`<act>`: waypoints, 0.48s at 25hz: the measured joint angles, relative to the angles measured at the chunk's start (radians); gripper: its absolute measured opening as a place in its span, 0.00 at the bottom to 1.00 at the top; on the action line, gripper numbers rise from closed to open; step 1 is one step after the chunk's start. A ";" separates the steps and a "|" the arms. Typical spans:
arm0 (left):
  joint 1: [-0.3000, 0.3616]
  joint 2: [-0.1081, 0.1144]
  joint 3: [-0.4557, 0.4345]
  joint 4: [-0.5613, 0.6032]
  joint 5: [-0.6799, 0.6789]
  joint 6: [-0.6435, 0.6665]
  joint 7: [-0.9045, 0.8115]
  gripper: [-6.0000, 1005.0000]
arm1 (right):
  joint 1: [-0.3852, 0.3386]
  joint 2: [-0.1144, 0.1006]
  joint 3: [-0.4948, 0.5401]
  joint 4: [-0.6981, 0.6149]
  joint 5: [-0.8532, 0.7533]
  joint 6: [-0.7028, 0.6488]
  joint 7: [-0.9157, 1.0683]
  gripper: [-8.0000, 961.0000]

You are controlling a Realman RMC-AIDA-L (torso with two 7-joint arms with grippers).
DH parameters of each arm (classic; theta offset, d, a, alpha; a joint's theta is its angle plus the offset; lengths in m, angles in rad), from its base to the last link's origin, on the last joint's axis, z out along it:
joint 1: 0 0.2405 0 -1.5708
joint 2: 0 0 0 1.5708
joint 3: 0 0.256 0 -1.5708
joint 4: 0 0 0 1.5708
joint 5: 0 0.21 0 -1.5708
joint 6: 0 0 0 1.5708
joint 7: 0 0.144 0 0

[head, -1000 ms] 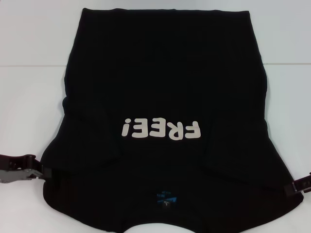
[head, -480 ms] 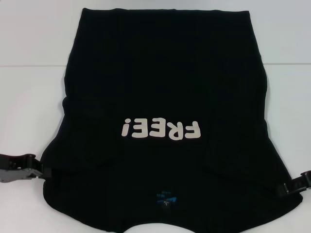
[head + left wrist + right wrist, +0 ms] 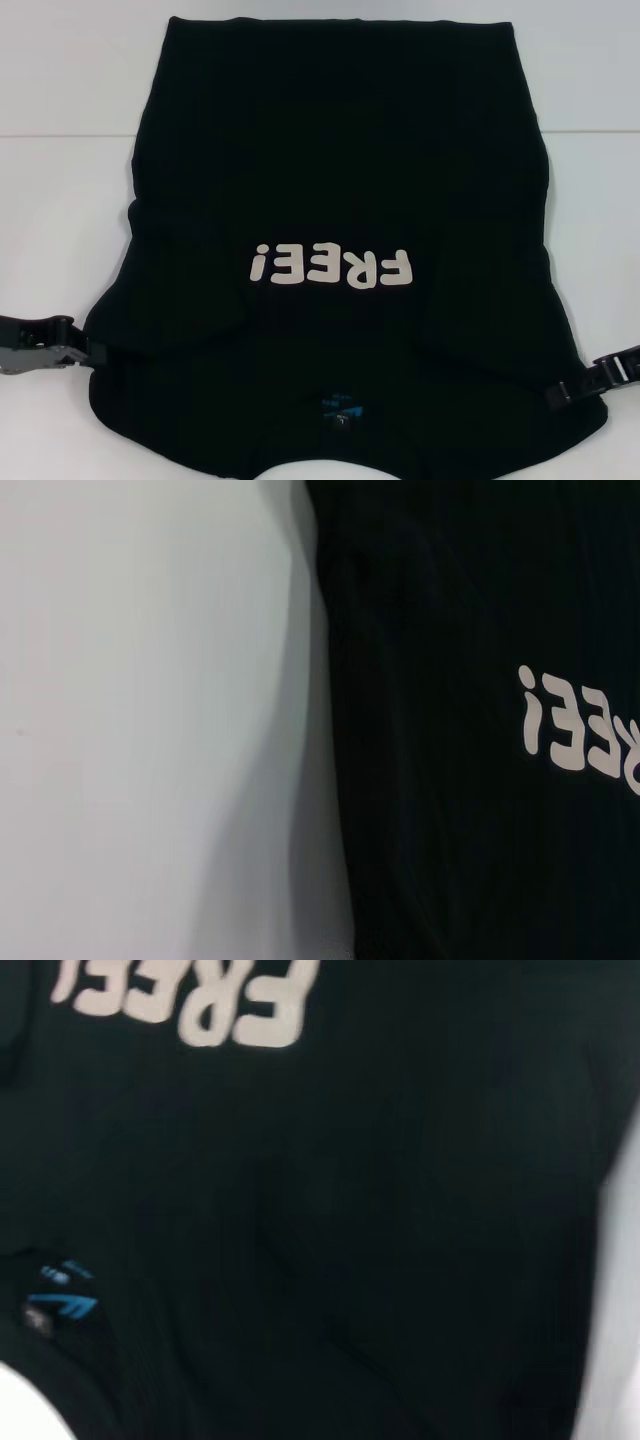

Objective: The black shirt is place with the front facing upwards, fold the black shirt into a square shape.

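Head view shows the shirt (image 3: 340,200) spread flat on the white table (image 3: 60,220), front up, its long axis running away from the robot. The collar end lies nearest the robot and the hem farthest, so the lettering (image 3: 331,267) reads upside down from here. The neck label (image 3: 342,409) sits on the near side of the lettering, by the collar. Both sleeves appear folded in over the body, on either side of the lettering.

The left gripper (image 3: 88,351) is at the shirt's near left edge, its tips touching the cloth; whether it has hold of it I cannot tell. The right gripper (image 3: 565,392) is over the near right edge, its tip on the cloth; its grip I cannot tell either.
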 joint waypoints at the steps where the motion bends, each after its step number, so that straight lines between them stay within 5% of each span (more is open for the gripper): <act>1: 0.000 0.000 0.000 0.000 0.000 0.000 0.000 0.02 | 0.005 0.001 0.000 0.007 0.001 -0.002 -0.002 0.73; 12: -0.002 0.002 -0.014 0.000 -0.003 0.002 0.010 0.02 | 0.045 0.012 0.010 0.036 0.003 -0.008 -0.013 0.72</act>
